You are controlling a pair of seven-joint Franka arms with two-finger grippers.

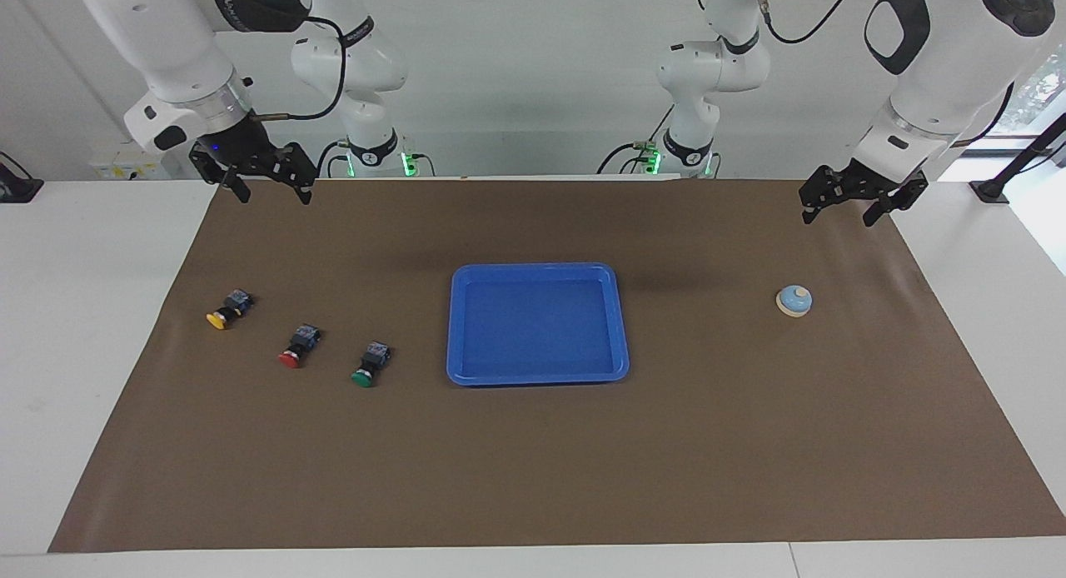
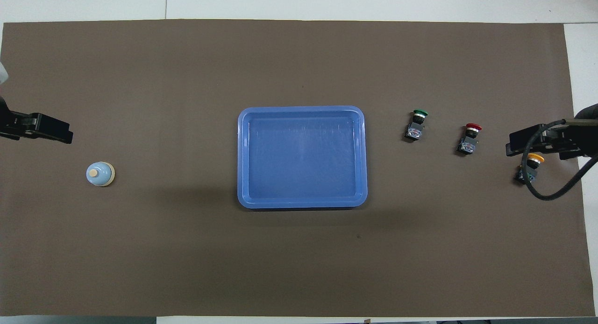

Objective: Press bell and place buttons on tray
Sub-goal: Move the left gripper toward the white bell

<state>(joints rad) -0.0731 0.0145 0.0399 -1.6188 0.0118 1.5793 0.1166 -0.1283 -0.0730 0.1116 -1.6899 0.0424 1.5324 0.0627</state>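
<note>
The bell [image 1: 794, 301] is left unpressed toward the left arm's end from the tray [image 1: 537, 271], nearest the left gripper [image 1: 841, 211], both grippers' jaws held open and empty.

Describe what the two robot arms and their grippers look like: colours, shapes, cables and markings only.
Both arms have glossy white rounded shells with black joint panels. A silver ring sits at the right arm's wrist. Black cables loop along each arm. Green lights glow at both bases. The left gripper and right gripper are black, angular, two-fingered; a small blue light shows on the right one.
</note>
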